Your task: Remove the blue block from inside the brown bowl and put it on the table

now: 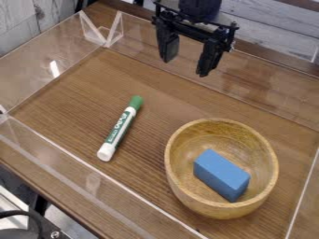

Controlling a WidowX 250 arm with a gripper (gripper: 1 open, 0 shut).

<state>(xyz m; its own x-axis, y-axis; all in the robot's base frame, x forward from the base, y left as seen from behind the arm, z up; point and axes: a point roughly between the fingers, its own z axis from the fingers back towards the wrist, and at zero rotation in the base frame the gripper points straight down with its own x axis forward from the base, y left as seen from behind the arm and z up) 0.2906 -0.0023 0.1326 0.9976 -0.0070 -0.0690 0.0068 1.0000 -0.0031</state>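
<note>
The blue block [221,175] lies flat inside the brown bowl [187,140], which sits near the table's [75,93] front right corner

Place: a robot test bench, a lab sort of setup rather than a home.
Work surface: a dark wood-grain desk [88,93] fenced along its edges by low clear acrylic walls [50,161], with clear braces at the far left corner.
Machine: a black robot arm with a claw [189,54] hanging over the desk's far edge.
Backdrop: pale plank wall [268,23] behind the far edge.
</note>
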